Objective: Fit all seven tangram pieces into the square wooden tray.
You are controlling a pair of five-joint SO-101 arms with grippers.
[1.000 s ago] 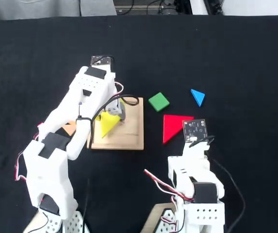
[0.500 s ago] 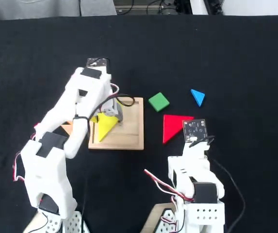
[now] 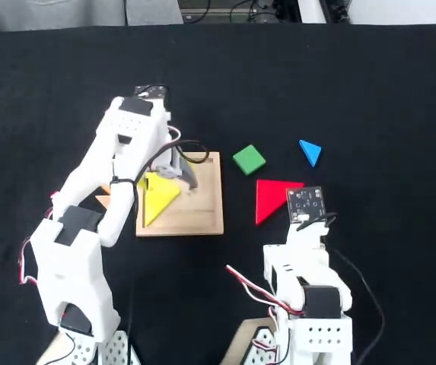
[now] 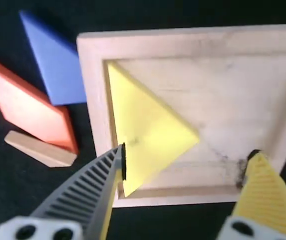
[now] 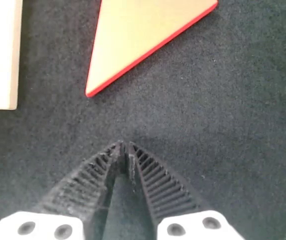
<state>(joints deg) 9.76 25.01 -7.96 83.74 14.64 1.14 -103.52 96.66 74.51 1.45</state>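
The left claw (image 4: 186, 157) is spread over the tray (image 4: 90, 100); the yellow triangle (image 4: 147, 135) lies flat in its recess. The right claw (image 5: 125, 150), pressed together, hangs over the tabletop (image 5: 232, 125) near the red triangle (image 5: 143, 35).

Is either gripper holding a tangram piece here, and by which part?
Nothing is held. The left gripper is open over the wooden tray, one fingertip at the yellow triangle's edge. The right gripper is shut on nothing.

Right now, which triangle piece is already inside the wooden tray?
The yellow triangle: it lies in the tray, while the red triangle and the blue triangle sit outside it.
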